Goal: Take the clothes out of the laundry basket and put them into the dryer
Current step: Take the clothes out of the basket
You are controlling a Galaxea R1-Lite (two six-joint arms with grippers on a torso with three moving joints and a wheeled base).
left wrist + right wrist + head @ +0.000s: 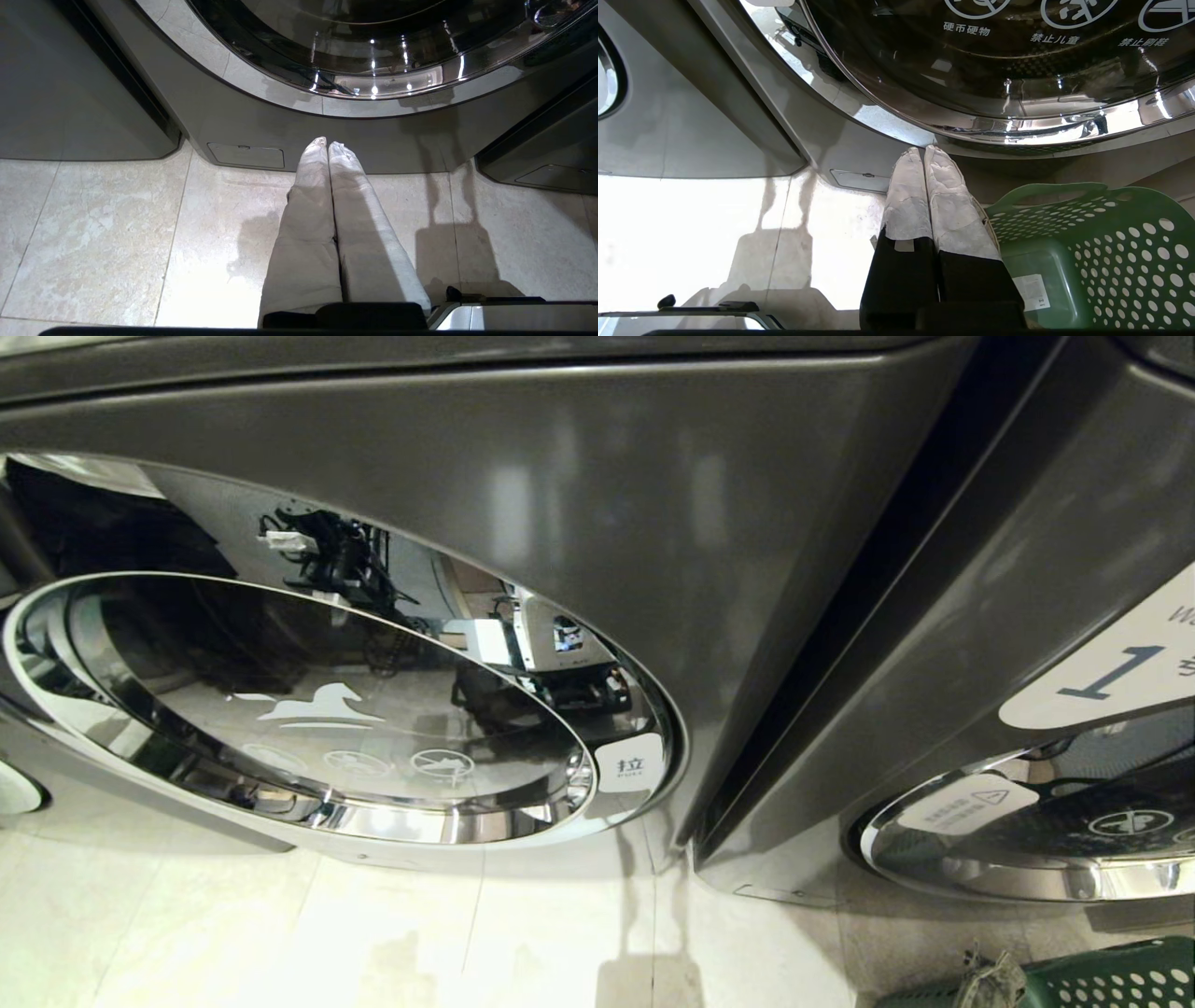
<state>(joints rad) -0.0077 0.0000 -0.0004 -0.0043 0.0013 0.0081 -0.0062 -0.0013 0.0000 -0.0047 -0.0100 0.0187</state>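
Dryer fronts fill the head view: a dark grey metal dryer with its round chrome-rimmed glass door shut, a white pull label at the door's right edge. To the right stands a second grey machine bearing a white label with the numeral 1. Both units rest on pale beige floor tiles.

Green perforated plastic laundry basket sits on the floor just in front of the machines, at the lower right corner of the head view. A scrap of greyish cloth shows at its rim; the rest of the contents cannot be made out.

Left gripper hangs over the tiles near the dryer's base, white-wrapped fingers pressed together, holding nothing. Right gripper hangs just beside the basket, fingers likewise together and empty.
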